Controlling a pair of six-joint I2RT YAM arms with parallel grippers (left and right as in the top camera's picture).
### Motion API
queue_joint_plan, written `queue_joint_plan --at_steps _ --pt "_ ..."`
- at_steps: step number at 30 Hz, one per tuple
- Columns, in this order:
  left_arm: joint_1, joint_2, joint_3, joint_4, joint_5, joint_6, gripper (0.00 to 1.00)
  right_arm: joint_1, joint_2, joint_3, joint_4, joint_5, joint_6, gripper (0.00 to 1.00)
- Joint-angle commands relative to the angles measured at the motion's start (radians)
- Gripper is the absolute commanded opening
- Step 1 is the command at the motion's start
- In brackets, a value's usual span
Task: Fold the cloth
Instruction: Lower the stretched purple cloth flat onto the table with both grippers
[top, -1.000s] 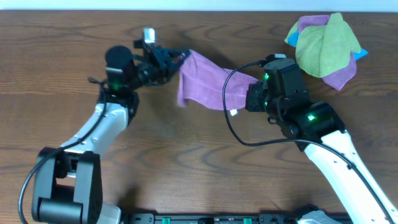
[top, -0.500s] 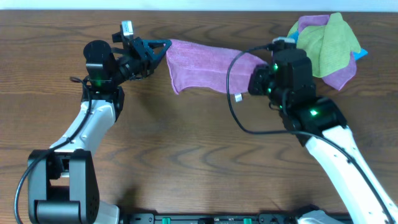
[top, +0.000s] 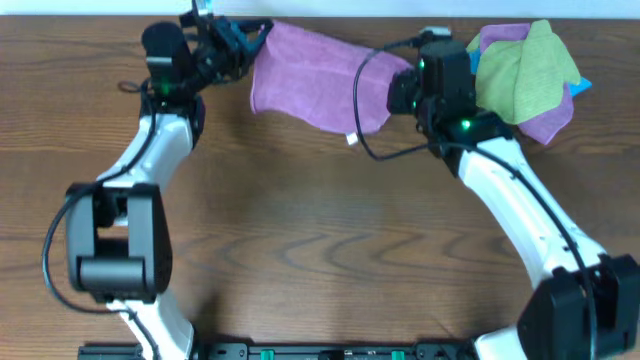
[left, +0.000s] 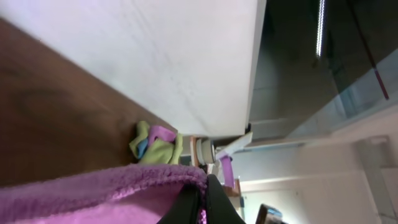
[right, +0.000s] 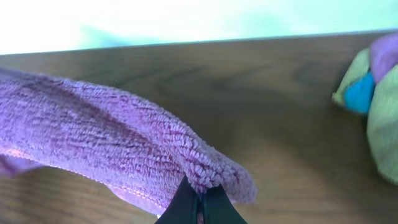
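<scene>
the cloth (top: 310, 80) hangs stretched between the claws, each clamped on one end: left claw (left: 202, 200), right claw (right: 199, 206). both bites look thin, just the edge of the pile fabric, so a harder pull apart could slip an end free and leave it crumpled. the pile (top: 525, 70) just beside the right claw could snag, and the table (top: 300, 250) edge lies close beyond both.

Plain lilac cloth (top: 310, 65) showing white tag (top: 352, 139); pile (top: 525, 68) mixing yellow-green, bright blue, purple; bench (top: 300, 250) showing dark brown woodgrain.
</scene>
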Motion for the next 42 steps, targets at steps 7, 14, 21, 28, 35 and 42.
queue_joint_plan --at_steps 7,14,21,28,35,42 --pt "0.04 0.041 0.1 -0.037 0.193 0.054 0.06 -0.016 -0.002 0.176 -0.14 0.055 -0.118 0.02" --pt "0.043 0.041 0.1 -0.252 0.367 0.246 0.06 -0.013 -0.002 0.175 -0.324 0.055 -0.117 0.02" --pt "0.045 0.041 0.1 -0.765 0.45 0.69 0.06 -0.013 -0.002 0.172 -0.519 0.049 -0.112 0.02" --pt "0.045 0.04 0.1 -1.238 0.352 1.073 0.06 -0.013 -0.002 0.168 -0.653 -0.073 -0.112 0.01" --pt "0.045 0.036 0.1 -1.549 0.243 1.323 0.06 0.024 -0.002 0.135 -0.718 -0.114 -0.112 0.02" --pt "0.044 0.036 0.097 -1.822 0.188 1.593 0.06 0.076 -0.005 -0.031 -0.716 -0.108 -0.056 0.02"
